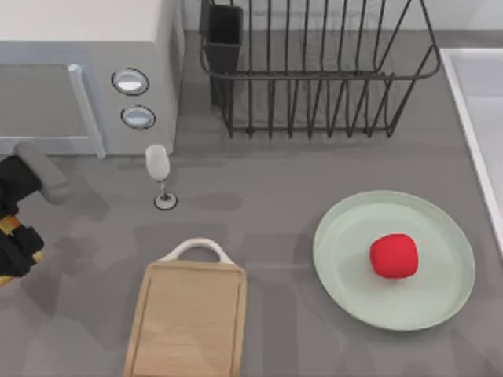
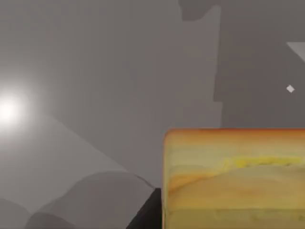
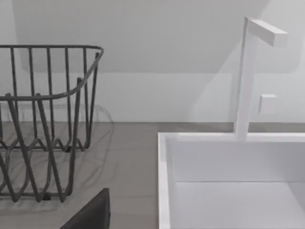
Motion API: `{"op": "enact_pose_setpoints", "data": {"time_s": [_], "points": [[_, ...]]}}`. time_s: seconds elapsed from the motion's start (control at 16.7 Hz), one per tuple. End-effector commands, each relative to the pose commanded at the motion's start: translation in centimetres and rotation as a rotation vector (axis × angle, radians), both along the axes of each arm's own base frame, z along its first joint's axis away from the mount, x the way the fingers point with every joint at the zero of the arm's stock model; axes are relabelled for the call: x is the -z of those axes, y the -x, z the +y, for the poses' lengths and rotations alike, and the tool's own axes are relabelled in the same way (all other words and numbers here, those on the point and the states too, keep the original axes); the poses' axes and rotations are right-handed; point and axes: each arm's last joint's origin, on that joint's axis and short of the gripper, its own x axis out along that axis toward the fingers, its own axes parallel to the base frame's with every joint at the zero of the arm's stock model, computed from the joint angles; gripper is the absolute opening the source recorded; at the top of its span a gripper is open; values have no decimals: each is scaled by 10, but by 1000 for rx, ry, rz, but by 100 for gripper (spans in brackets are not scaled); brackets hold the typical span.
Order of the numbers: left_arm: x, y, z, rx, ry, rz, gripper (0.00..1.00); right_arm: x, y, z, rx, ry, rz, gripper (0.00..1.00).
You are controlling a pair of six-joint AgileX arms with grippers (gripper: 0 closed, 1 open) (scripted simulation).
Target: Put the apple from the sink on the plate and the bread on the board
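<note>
The red apple (image 1: 394, 255) rests on the mint-green plate (image 1: 354, 259) at the right of the counter. With its white handle toward the back, the wooden board (image 1: 189, 322) lies bare at the front centre. My left gripper (image 1: 17, 239) is at the far left edge, well left of the board. In the left wrist view the bread (image 2: 233, 176) sits very close, golden on top, held above the grey counter beside a dark finger (image 2: 145, 212). The sink (image 1: 479, 102) is at the far right, and its white basin rim (image 3: 164, 181) faces my right arm.
A black wire dish rack (image 1: 314, 71) stands at the back centre. A grey microwave (image 1: 78, 78) fills the back left, with a wine glass (image 1: 159, 169) in front of it. A white faucet (image 3: 245, 81) rises behind the sink.
</note>
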Motion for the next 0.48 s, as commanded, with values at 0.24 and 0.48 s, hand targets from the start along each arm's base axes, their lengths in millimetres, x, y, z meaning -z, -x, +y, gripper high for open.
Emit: {"op": "enact_pose_setpoints", "data": {"time_s": [0.24, 0.48], "points": [[-41, 4, 0, -1, 0, 4, 0, 0, 0, 0, 0, 0, 0, 100], [-51, 5, 0, -3, 0, -14, 0, 0, 0, 0, 0, 0, 0, 100]]}}
